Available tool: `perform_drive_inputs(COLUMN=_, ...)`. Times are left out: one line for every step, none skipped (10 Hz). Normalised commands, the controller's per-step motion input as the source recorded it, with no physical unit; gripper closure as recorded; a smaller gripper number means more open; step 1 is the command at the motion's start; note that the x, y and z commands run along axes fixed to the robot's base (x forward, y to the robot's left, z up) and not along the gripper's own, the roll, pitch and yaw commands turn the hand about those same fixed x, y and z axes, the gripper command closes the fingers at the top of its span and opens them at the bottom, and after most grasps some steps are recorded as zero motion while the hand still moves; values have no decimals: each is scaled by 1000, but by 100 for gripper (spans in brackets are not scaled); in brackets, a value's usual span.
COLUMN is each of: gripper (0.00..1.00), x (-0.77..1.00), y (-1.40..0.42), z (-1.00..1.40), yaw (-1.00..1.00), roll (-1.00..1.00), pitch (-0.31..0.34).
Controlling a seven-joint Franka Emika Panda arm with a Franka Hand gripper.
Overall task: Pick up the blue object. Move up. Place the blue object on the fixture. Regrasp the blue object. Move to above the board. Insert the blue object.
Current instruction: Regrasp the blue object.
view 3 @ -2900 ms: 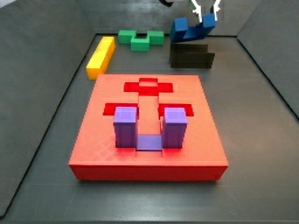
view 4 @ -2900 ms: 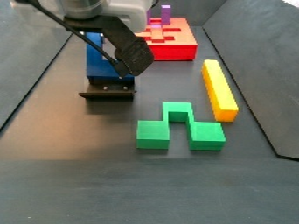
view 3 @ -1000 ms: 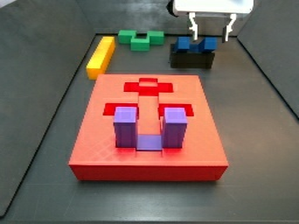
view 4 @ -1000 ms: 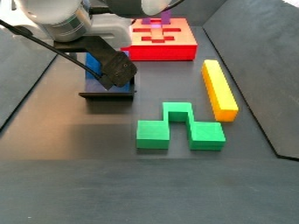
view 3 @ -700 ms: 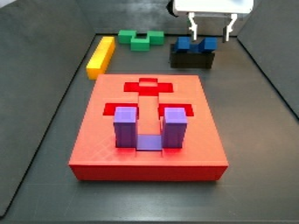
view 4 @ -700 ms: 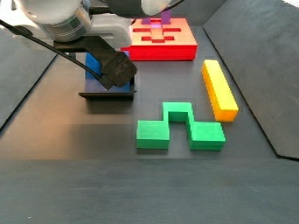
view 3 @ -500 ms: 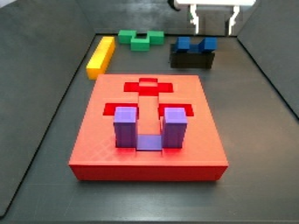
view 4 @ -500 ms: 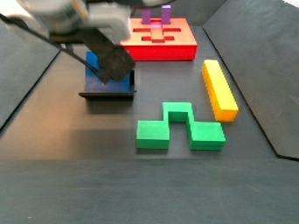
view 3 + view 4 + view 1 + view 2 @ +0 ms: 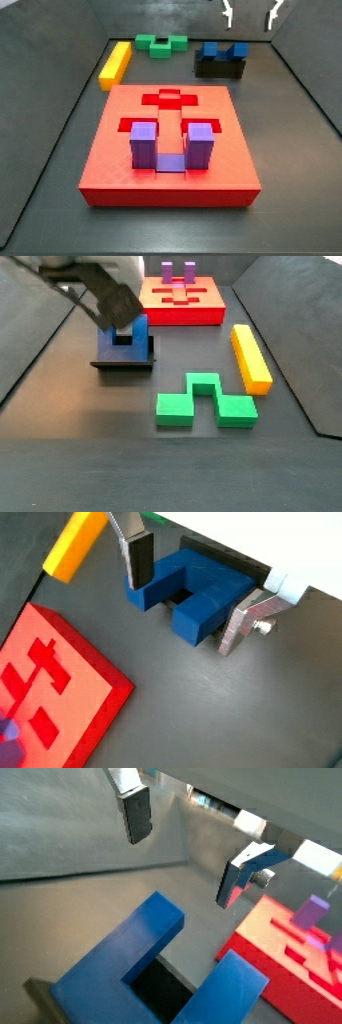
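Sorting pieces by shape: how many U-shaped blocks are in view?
2. The dark blue block sits on the fixture, below the open gripper; the purple block stands in the red board. None looks hidden.

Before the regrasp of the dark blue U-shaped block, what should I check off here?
1. Dark blue U-shaped block seated in the black box-like fixture, prongs up: ok.
2. Pincer open and empty, above the block: ok.
3. Silver fingers apart from the block in a wrist view: ok.
4. Pincer centred over the block: cannot tell.
5. Large flat red board has a free cutout; the purple U-shaped block fills another: ok.
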Motion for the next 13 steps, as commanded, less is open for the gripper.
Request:
perform_drive_inputs(gripper=0, x=71, y=-474, z=0, yaw=-100, roll=1000, pitch=429)
perform_drive_inputs(gripper=0, x=86, y=-477, z=0, yaw=-97, roll=1000, pitch=414)
perform_drive_inputs(gripper=0, x=123, y=-520, z=0, yaw=-83, roll=1000, pitch=351)
perform_drive_inputs(gripper=0, x=114, y=-589, z=-14, yaw=-54, roll=1000, pitch=286)
perform_drive_inputs(gripper=0, x=100, y=-631, z=-23, yaw=-17, roll=1000, pitch=243)
perform_drive_inputs(gripper=0, x=103, y=-623, z=-11, yaw=-3, roll=1000, pitch=243)
perform_drive_inputs(gripper=0, x=74, y=-611, z=0, yaw=0, roll=980, pitch=197)
perform_drive_inputs(gripper=0, x=117, y=-600, z=0, yaw=-34, roll=980, pitch=191)
perform_drive_inputs(gripper=0, x=77, y=-594, z=0, yaw=-137, roll=951, pitch=103)
perform_drive_inputs(gripper=0, x=0, y=-540, z=97, yaw=-317, roll=594, pitch=-74)
perform_drive_inputs(gripper=0, x=3, y=-463, z=197, yaw=-457, roll=294, pitch=-369)
perform_drive_inputs(gripper=0, x=34, y=-374, z=197, yaw=-483, roll=211, pitch=-417)
perform_drive_inputs(gripper=0, x=20, y=-314, z=197, yaw=-480, roll=177, pitch=-486)
